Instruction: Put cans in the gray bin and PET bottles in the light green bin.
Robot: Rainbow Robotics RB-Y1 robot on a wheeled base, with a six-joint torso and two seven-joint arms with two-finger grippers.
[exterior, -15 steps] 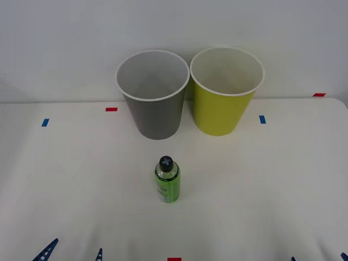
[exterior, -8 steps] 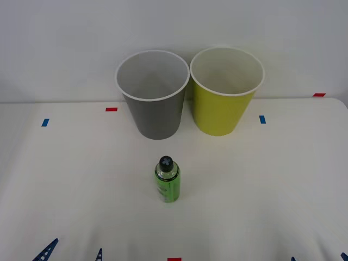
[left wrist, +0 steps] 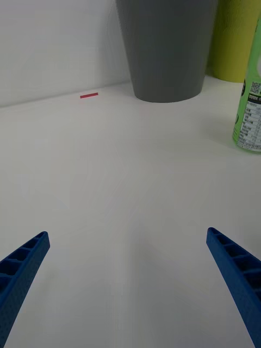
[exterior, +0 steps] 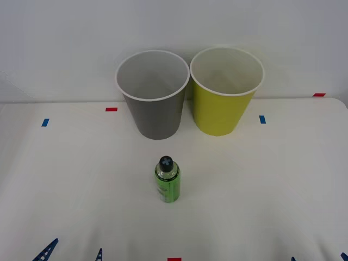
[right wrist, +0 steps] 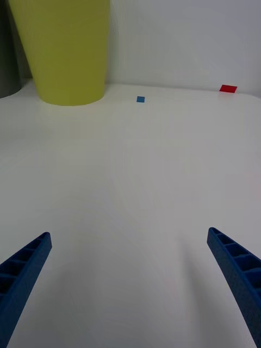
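Both pincers waiting wide open, left pincer (left wrist: 128, 283) and right pincer (right wrist: 128, 283), near edge. Approaching upright PET bottle (exterior: 167, 180) low at the label, then carrying right and far to light green bin (exterior: 225, 89).

We can make out printing only on the PET bottle (left wrist: 249, 103) standing on the table near the gray bin. Its green label carries a white panel with a small square QR-type code at the top and several lines of fine dark print beneath it, but the print is too small for us to read any word or number. From the front, the label's markings are not legible to us either.
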